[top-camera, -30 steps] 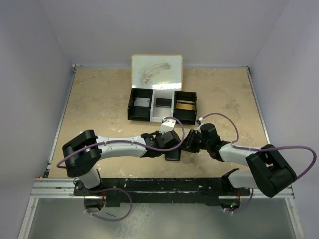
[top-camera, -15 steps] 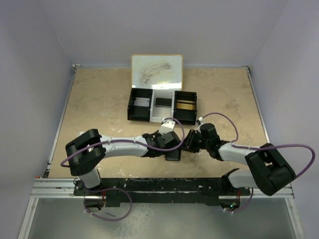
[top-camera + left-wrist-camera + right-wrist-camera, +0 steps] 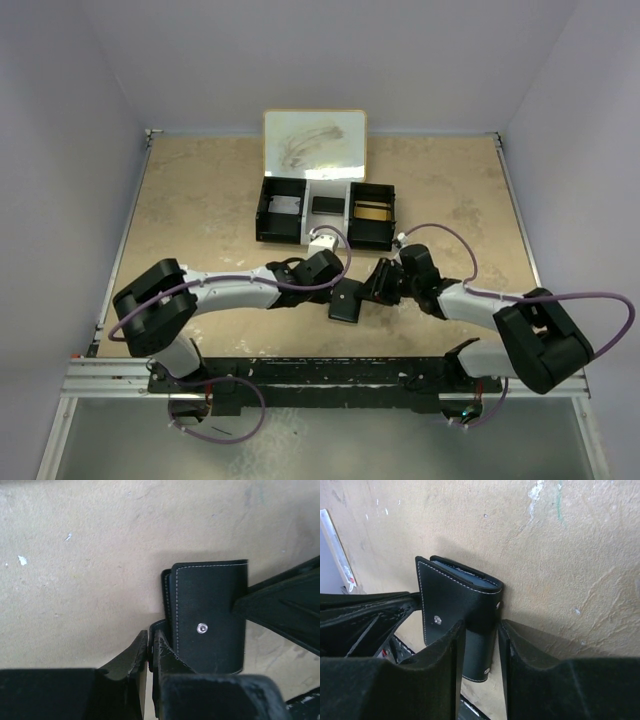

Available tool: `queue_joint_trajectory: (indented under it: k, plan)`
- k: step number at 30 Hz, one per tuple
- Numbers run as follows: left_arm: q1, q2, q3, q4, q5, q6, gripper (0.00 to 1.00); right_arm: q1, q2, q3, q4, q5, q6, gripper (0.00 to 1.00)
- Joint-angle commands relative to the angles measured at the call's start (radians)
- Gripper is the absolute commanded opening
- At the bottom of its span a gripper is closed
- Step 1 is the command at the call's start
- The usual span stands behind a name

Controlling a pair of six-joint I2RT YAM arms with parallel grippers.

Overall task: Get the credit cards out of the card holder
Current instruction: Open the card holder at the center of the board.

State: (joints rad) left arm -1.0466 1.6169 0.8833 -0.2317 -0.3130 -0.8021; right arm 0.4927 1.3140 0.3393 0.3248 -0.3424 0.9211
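Left gripper (image 3: pixel 151 642) closed on the card holder (image 3: pixel 207 615); right gripper (image 3: pixel 477 640) opening around its edge; holder unopened, next: pop the snap (image 3: pixel 202 628).

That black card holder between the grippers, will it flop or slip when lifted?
Probably stiff: the stitched card holder holds its folded shape in the right gripper. Its smooth cover could slip, and with the snap undone, it may flop open.

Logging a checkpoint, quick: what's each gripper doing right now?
Left gripper: closed on the card holder.
Right gripper: opening around the card holder.
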Motion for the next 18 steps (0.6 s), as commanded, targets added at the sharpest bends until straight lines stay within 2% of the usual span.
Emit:
queue_joint_trajectory:
  k: [1, 4, 8, 12, 18]
  plan:
    - [0.006, -0.064, -0.009, 0.063, 0.041, -0.007, 0.00, 0.002, -0.042, 0.058, -0.097, 0.057, -0.035, 0.40]
    - [0.007, -0.071, -0.009, 0.058, 0.036, -0.010, 0.00, 0.002, -0.080, 0.087, -0.178, 0.107, -0.047, 0.53]
    - [0.007, -0.093, -0.011, 0.054, 0.018, -0.012, 0.00, 0.002, -0.134, 0.135, -0.288, 0.159, -0.068, 0.61]
    - [0.006, -0.117, -0.012, 0.056, 0.021, -0.012, 0.00, 0.004, -0.175, 0.161, -0.343, 0.168, -0.078, 0.64]
    - [0.006, -0.137, 0.002, 0.060, 0.030, -0.007, 0.00, 0.021, -0.163, 0.175, -0.300, 0.069, -0.095, 0.64]
